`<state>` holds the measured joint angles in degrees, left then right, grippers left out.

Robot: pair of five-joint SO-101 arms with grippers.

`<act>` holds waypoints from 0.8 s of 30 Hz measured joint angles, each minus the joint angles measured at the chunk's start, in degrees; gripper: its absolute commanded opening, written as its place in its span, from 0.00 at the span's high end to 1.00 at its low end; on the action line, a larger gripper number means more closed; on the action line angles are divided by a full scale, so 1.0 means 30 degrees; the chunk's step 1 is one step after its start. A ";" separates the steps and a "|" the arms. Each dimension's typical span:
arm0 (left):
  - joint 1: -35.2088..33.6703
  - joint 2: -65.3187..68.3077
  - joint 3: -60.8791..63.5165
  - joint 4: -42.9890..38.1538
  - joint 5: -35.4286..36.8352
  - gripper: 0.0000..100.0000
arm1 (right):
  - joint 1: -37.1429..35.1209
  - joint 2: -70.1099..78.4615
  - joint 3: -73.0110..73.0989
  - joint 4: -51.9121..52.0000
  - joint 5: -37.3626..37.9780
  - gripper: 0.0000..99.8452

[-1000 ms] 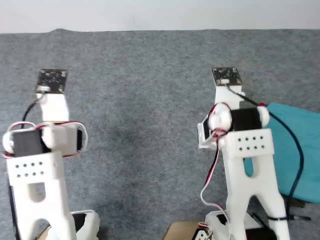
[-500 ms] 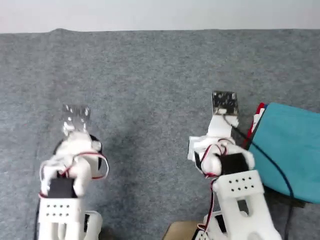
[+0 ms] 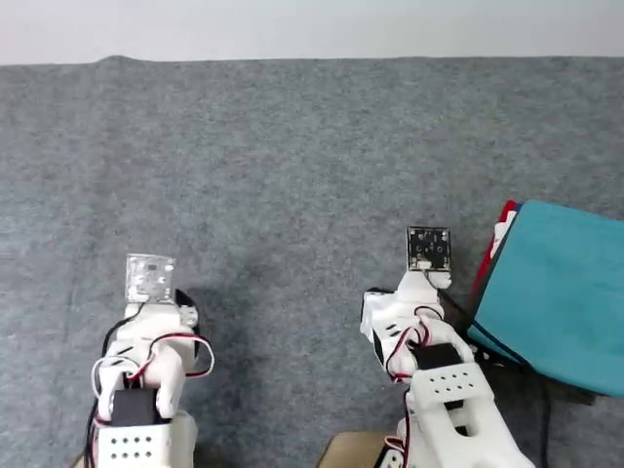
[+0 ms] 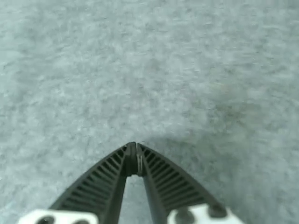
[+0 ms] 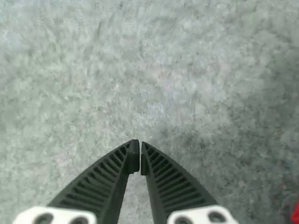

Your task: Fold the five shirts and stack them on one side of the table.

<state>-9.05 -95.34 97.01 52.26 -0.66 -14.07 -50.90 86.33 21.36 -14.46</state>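
**Shirts (image 3: 561,297) stacked beside the right arm (image 3: 429,361)**

In the wrist views we are seeing the left tool (image 4: 135,161) and the right tool (image 5: 136,156) each pinched together over the grey tabletop (image 3: 292,146). The high view is adding the folded stack, teal on top, lying at the right edge.

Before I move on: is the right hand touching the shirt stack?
Apart. The right wrist view shows the right hand over bare grey mat, clear of the shirt stack.
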 measured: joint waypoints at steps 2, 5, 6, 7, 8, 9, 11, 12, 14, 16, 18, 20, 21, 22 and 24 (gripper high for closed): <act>-0.0147 -0.0469 0.0029 0.0498 0.0000 1.00 | 0.0234 -0.0059 0.0322 -0.0703 0.0000 0.99; -0.0322 -0.0938 0.0029 0.1084 0.0000 1.00 | 0.1143 -0.0088 0.0733 -0.2051 0.0000 0.99; -0.0322 -0.0996 0.0029 0.1172 0.0000 1.00 | 0.1524 -0.0088 0.0908 -0.2462 0.0000 0.99; -0.0322 -0.1026 0.0029 0.1172 0.0000 1.00 | 0.1875 -0.0088 0.0996 -0.2725 0.0000 0.99; -0.0322 -0.1026 0.0029 0.1172 0.0029 1.00 | 0.2198 -0.0088 0.1026 -0.2901 0.0000 0.99; -0.0322 -0.1026 0.0029 0.1172 0.0147 1.00 | 0.2462 -0.0088 0.1026 -0.2989 0.0000 0.99; -0.0322 -0.1026 0.0029 0.1172 0.0264 1.00 | 0.2579 -0.0088 0.1319 -0.3077 0.0000 0.99; -0.0322 -0.1026 0.0029 0.1201 0.0264 1.00 | 0.2579 -0.0088 0.1465 -0.3077 0.0000 0.99; -0.0322 -0.1026 0.0029 0.1348 0.0264 1.00 | 0.2667 -0.0205 0.1612 -0.3077 0.0000 0.99; -0.0322 -0.1026 0.0029 0.1524 0.0205 1.00 | 0.2696 -0.0967 0.1993 -0.3077 0.0000 0.99; -0.0322 -0.1026 0.0029 0.1846 -0.0381 1.00 | 0.2696 -0.2286 0.2667 -0.3077 0.0000 0.99; -0.0322 -0.1026 0.0029 0.2110 -0.0850 0.99 | 0.2637 -0.4103 0.2901 -0.2989 0.0410 0.99; -0.0322 -0.1026 0.0029 0.2198 -0.0938 0.99 | 0.2432 -0.5070 0.2989 -0.2491 0.0586 0.99; -0.0322 -0.1026 0.0029 0.2198 -0.0996 0.99 | 0.2168 -0.6066 0.3018 -0.1788 0.0674 0.99; -0.0322 -0.1026 0.0029 0.2227 -0.0996 0.99 | 0.2110 -0.8176 0.3165 -0.0381 0.0762 0.99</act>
<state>-10.02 -98.42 97.10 58.95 -3.65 -7.74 -75.43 95.82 20.22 -12.18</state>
